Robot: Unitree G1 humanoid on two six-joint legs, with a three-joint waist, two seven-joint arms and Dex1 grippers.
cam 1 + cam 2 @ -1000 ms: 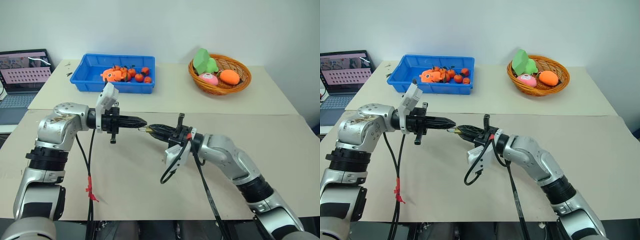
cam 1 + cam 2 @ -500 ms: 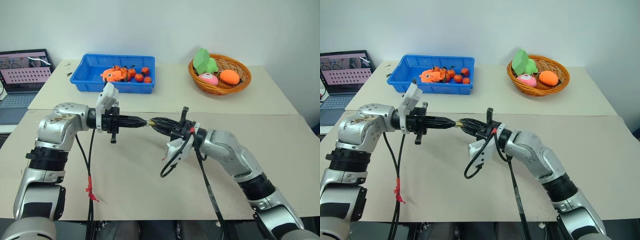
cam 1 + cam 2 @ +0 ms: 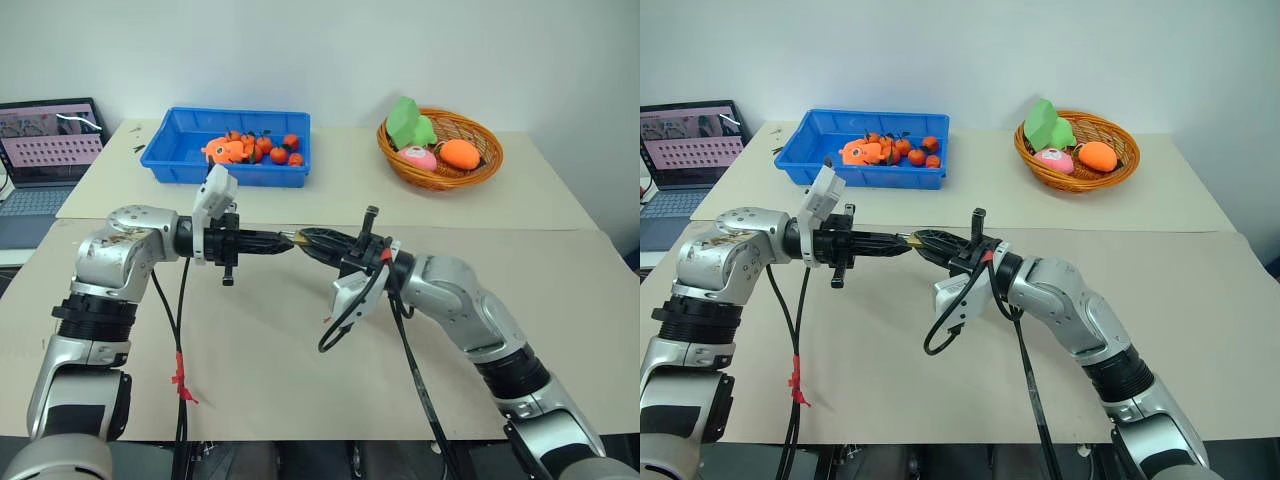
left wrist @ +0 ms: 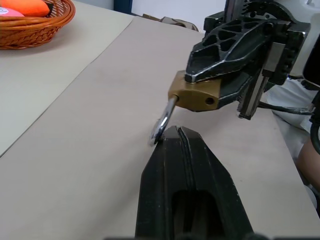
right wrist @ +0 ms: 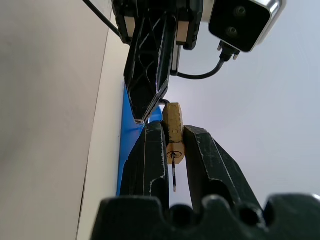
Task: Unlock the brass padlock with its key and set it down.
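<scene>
At the far left of the left eye view a laptop is seen, and to its right, in the upper left, a blue bin of small orange fruits. Below these, left of centre, the left gripper is held level above the table, pointing right; its fingers are pressed together, and in the left wrist view their tips only touch the silver shackle. At the centre of the frame, between the two grippers and off the table, the padlock is found. Its brass body is clamped between the narrowly parted fingers of the right gripper, which reaches in from the right. The key is seen in the right wrist view (a thin blade standing in the keyway, between the two fingers). In the upper right a wicker basket with toy food is set.
</scene>
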